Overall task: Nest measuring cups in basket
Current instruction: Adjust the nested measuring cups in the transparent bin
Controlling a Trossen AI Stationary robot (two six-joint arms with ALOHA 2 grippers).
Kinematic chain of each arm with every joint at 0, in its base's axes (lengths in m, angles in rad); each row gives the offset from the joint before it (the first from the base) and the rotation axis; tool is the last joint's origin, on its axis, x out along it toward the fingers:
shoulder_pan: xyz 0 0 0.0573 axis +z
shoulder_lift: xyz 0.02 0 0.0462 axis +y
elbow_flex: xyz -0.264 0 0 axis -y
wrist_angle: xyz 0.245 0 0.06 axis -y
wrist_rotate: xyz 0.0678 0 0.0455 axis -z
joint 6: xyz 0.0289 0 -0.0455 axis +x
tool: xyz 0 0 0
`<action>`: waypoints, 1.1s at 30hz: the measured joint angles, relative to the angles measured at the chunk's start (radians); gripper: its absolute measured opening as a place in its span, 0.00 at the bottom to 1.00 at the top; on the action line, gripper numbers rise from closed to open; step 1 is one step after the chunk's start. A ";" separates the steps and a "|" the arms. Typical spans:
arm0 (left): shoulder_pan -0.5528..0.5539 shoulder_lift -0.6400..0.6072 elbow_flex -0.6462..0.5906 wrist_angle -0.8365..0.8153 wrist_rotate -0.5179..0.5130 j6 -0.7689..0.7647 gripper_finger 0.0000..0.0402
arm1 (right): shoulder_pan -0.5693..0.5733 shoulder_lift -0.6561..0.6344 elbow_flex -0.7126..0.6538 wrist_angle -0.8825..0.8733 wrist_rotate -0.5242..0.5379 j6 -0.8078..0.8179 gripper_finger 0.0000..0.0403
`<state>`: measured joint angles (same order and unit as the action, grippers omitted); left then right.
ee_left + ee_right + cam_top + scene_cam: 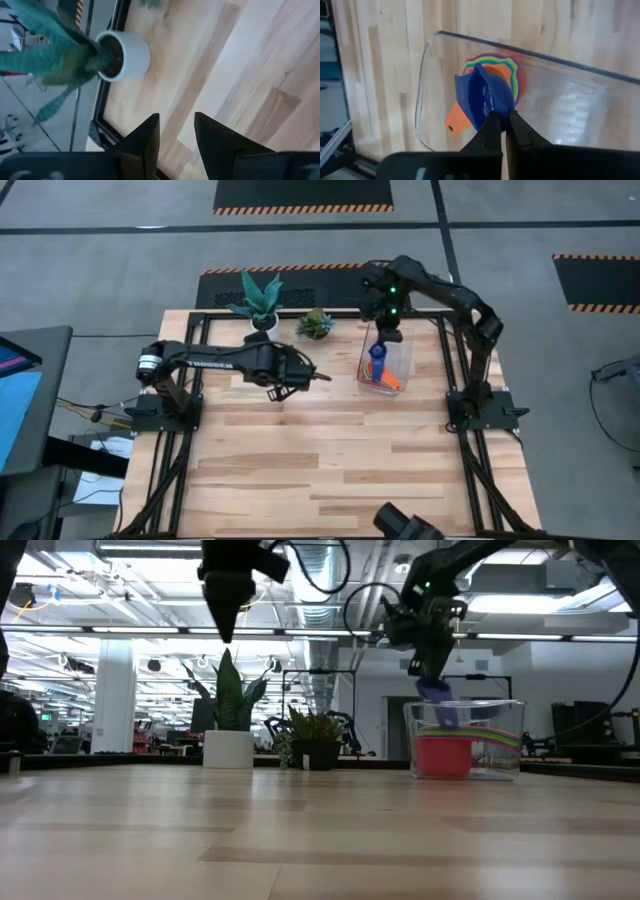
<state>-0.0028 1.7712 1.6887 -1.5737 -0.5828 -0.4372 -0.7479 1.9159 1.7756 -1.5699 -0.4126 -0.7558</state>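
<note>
The clear basket (397,363) stands on the table at the far right. In it sits a nested stack of measuring cups (496,69), showing red (443,755) in the low view, with an orange handle (456,120) sticking out. My right gripper (500,124) hangs over the basket, shut on a dark blue cup (482,97). My left gripper (177,134) hovers open and holds nothing, high above the table's far middle, near the white plant pot (124,54). My right gripper pinches the dark blue cup between its two fingers at the cup's edge (492,111); handle or rim, I cannot tell. The fingers slant steeply down from above. The cup hangs tilted below them (437,692), its lower part inside the basket's walls, over the stack.
Two potted plants stand at the table's far edge: a tall one in the white pot (262,323) and a small one in a dark pot (316,326). Bare wood (330,460) stretches across the near half of the table.
</note>
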 joint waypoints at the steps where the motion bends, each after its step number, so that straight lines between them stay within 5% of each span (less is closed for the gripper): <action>1: -0.005 -0.006 -0.020 0.004 0.000 -0.015 0.28 | 0.000 0.013 0.000 -0.002 -0.006 -0.002 0.01; 15: -0.023 -0.046 -0.187 0.003 0.044 -0.065 0.28 | 0.019 0.037 -0.006 0.000 -0.050 -0.013 0.01; 33: -0.023 -0.045 -0.192 0.003 0.044 -0.069 0.28 | 0.062 0.037 -0.103 -0.001 -0.040 -0.002 0.01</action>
<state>-0.0261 1.7260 1.4963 -1.5711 -0.5385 -0.5060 -0.6861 1.9533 1.6722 -1.5709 -0.4526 -0.7575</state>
